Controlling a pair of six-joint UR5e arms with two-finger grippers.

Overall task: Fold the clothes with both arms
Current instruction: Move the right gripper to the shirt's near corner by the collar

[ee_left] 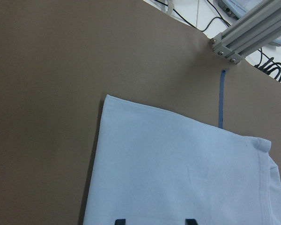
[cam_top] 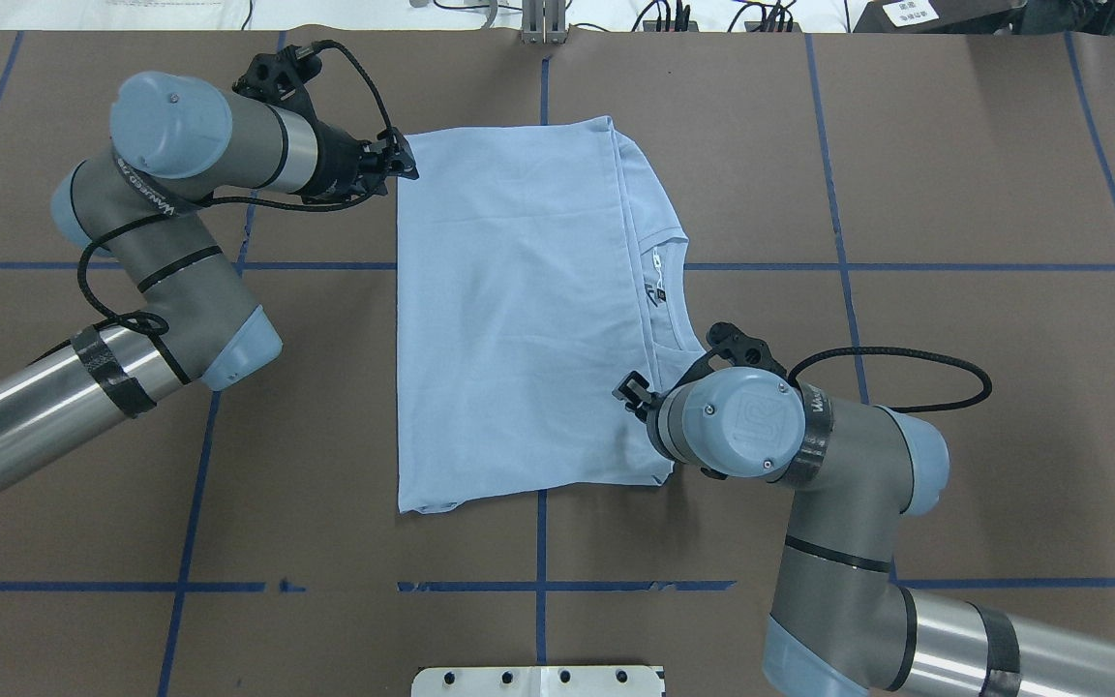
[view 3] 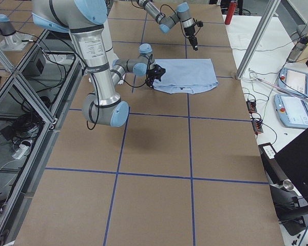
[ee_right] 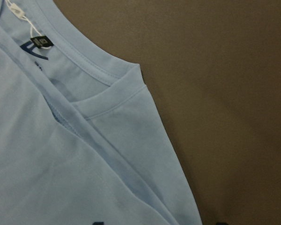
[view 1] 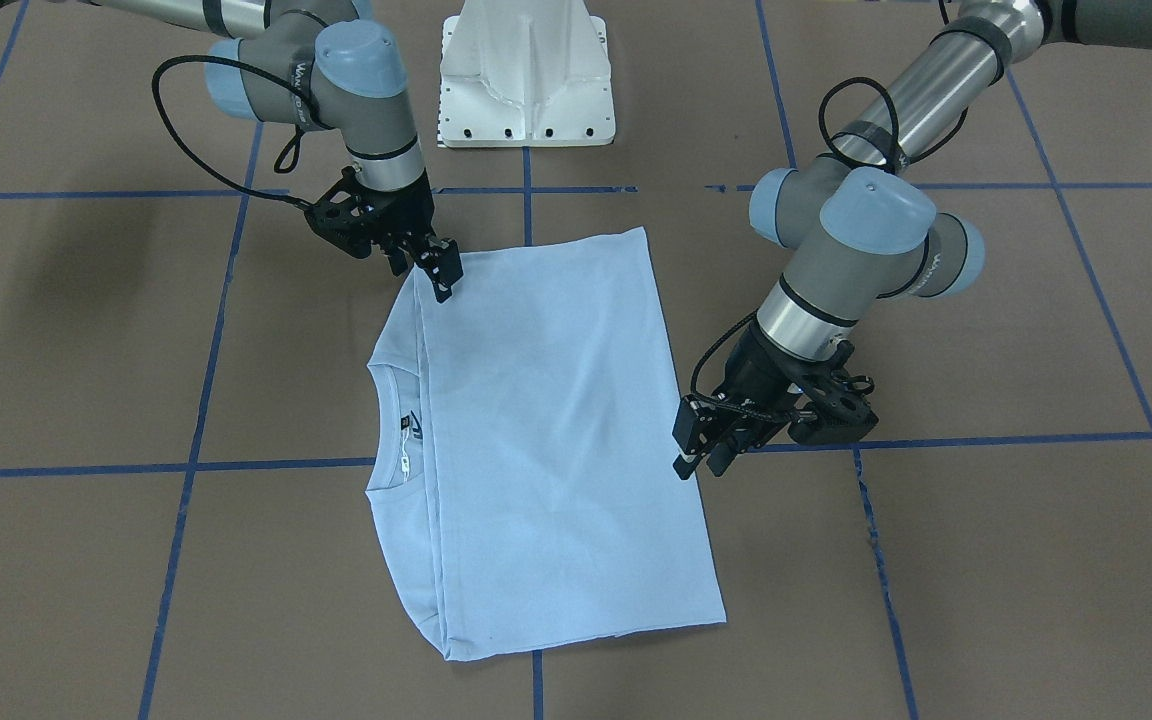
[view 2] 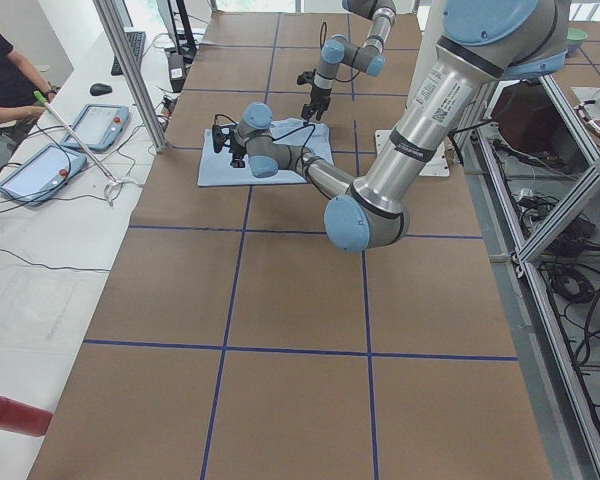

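On the brown table [cam_top: 954, 387], a light blue T-shirt [cam_top: 509, 319] lay flat, already folded into a rectangle, with one layer lapping over part of the collar [cam_top: 664, 290]. The left gripper [cam_top: 406, 165] hovered well above the shirt's edge on the robot's left, its fingers apart. The right gripper [cam_top: 627, 392] hovered over the near edge beside the collar, fingers also apart and holding nothing. The work seemed to be between folds. The next fold would likely need both grippers to pinch every layer at matching edges and move together.
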